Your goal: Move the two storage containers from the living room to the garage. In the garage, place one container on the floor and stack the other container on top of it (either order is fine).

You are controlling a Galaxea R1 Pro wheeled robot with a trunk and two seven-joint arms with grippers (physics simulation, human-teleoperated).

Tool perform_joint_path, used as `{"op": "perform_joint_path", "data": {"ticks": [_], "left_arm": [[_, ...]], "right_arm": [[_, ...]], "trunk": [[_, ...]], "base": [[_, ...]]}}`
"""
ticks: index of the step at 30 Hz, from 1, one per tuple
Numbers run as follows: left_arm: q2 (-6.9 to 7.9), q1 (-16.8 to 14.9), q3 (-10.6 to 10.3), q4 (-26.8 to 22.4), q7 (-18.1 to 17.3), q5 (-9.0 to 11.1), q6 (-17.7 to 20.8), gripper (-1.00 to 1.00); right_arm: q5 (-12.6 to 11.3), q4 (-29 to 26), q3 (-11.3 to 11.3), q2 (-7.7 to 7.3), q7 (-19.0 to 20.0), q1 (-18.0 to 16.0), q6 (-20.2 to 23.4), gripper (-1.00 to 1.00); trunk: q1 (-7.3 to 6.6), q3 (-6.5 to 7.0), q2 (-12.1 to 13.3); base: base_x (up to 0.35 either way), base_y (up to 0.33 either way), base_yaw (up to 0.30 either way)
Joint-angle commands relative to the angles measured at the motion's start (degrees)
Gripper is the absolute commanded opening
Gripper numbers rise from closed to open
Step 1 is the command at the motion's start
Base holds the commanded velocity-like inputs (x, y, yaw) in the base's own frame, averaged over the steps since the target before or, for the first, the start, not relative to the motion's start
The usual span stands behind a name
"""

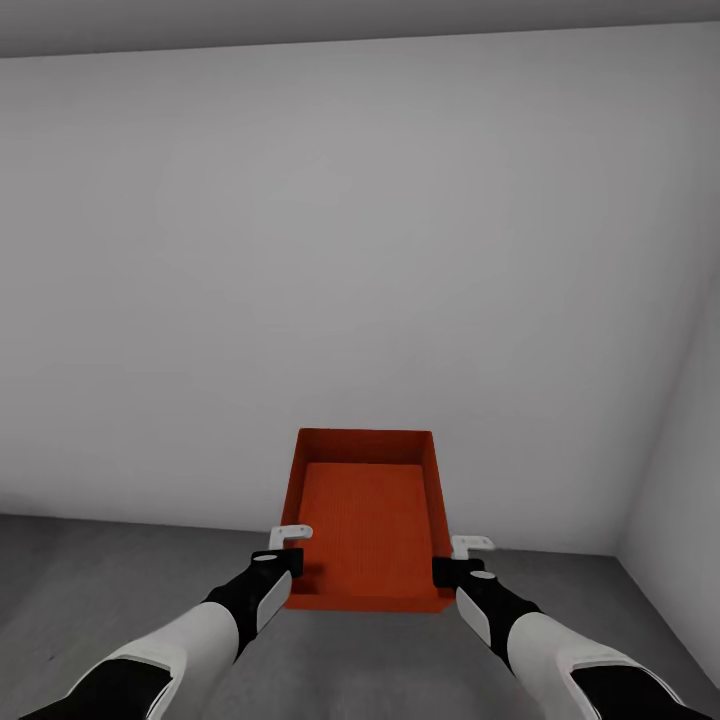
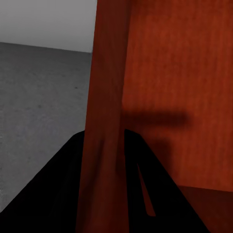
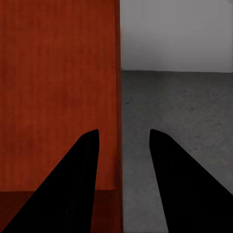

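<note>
One orange-red storage container (image 1: pixel 365 520) hangs tilted in the air in front of me, its open top up and nothing inside. My left gripper (image 1: pixel 290 560) is at its near left corner. In the left wrist view the left gripper (image 2: pixel 104 145) is shut on the container's thin side wall (image 2: pixel 104 97). My right gripper (image 1: pixel 447 570) is at the near right corner. In the right wrist view the right gripper (image 3: pixel 122 138) straddles the right wall (image 3: pixel 118 97) with its fingers apart and gaps on both sides. The second container is out of view.
A plain pale grey wall (image 1: pixel 350 250) stands close ahead and meets a side wall (image 1: pixel 685 450) at the right corner. Dark grey speckled concrete floor (image 1: pixel 100 580) of the garage lies below the container and stretches to the left.
</note>
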Motion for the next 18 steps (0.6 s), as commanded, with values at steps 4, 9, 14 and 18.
{"op": "perform_joint_path", "data": {"ticks": [4,9,14,18], "left_arm": [[0.51,-0.03,1.35,-0.66,0.37,-0.79,0.41,-1.0],[0.51,-0.03,1.35,-0.66,0.37,-0.79,0.41,-1.0],[0.51,-0.03,1.35,-0.66,0.37,-0.79,0.41,-1.0],[0.51,-0.03,1.35,-0.66,0.37,-0.79,0.41,-1.0]], "right_arm": [[-0.54,0.16,-0.13,-0.3,-0.41,0.02,0.0,-1.0],[-0.54,0.16,-0.13,-0.33,-0.44,0.02,0.0,-1.0],[-0.54,0.16,-0.13,-0.27,-0.46,0.02,-0.12,-1.0],[-0.54,0.16,-0.13,-0.25,-0.43,0.02,-0.39,-1.0]], "trunk": [[0.04,-0.02,-0.04],[0.04,-0.02,-0.04],[0.04,-0.02,-0.04],[0.04,-0.02,-0.04]], "base": [[0.261,0.203,0.0],[0.261,0.203,0.0],[0.261,0.203,0.0],[0.261,0.203,0.0]]}}
